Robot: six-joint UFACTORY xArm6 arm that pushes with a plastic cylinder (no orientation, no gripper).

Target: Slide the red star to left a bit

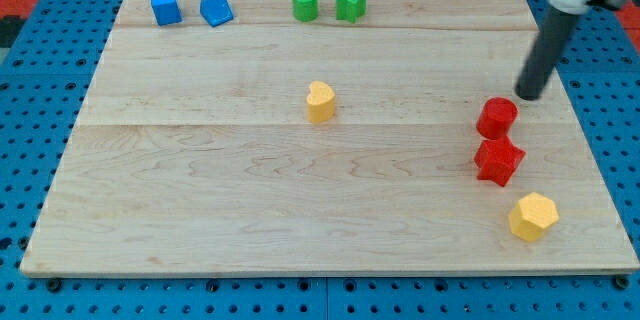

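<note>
The red star (498, 161) lies on the wooden board (250, 210) at the view's right, just below a red cylinder (497, 117) that touches or nearly touches it. My tip (527, 96) is at the view's right, just up and right of the red cylinder, and above the red star with the cylinder between them. The rod rises toward the view's top right corner.
A yellow hexagon block (532, 217) lies below and right of the red star. A yellow heart (320, 102) sits mid-board. Along the top edge stand a blue cube (165, 6), a blue wedge-like block (216, 9), a green cylinder (305, 4) and a green star-like block (350, 3).
</note>
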